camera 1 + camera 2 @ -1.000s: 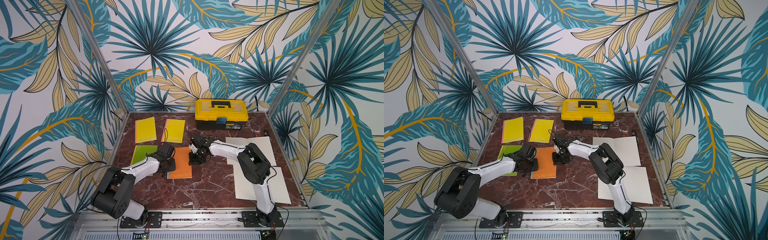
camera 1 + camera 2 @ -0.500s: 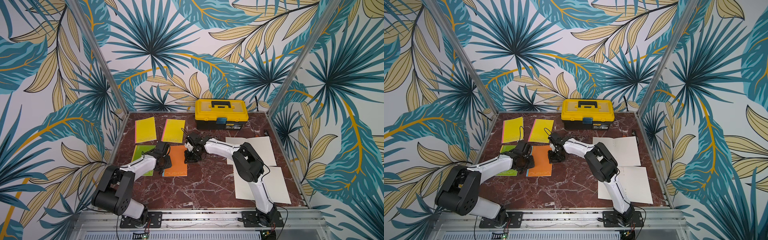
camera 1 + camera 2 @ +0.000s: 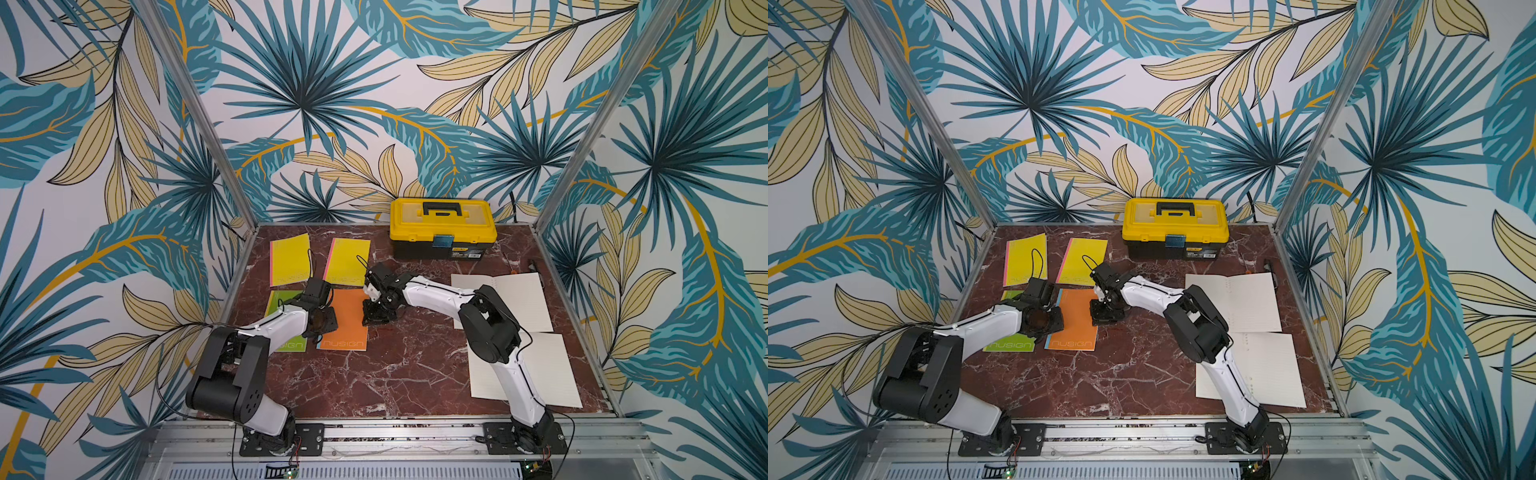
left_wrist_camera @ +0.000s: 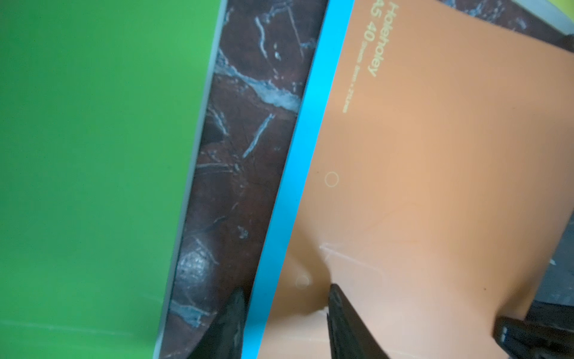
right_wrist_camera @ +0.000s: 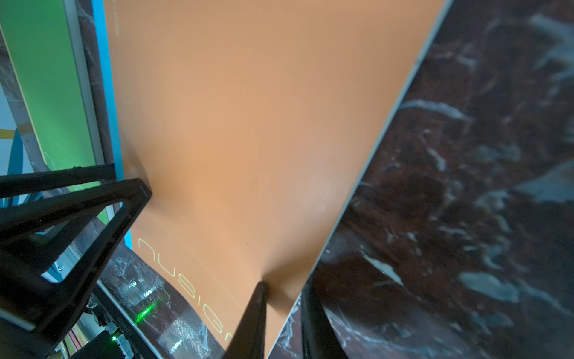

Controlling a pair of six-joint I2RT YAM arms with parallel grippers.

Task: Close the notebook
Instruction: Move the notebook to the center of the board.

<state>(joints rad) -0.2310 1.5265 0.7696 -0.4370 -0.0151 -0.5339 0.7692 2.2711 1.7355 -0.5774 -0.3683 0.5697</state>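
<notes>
Marble tabletop (image 3: 395,374), orange notebook (image 3: 349,320) partly under left end effector (image 3: 325,323).

Toolbox (image 3: 442,226): you find it upper centre, at the back of the table (image 3: 374,382).
Rear-left notebook (image 3: 289,259): left of the toolbox, beside the rear-right notebook (image 3: 348,259).
Centre notebook (image 3: 347,328): mid frame, before the rear-right notebook.
Side notebook (image 3: 291,345): just left of the centre notebook.
Far open notebook (image 3: 528,295): right of your frame; the near open notebook (image 3: 552,370) lies just before it.
Left gripper (image 4: 285,289): at the centre notebook's left edge.
Right gripper (image 5: 283,287): at its right edge.
</notes>
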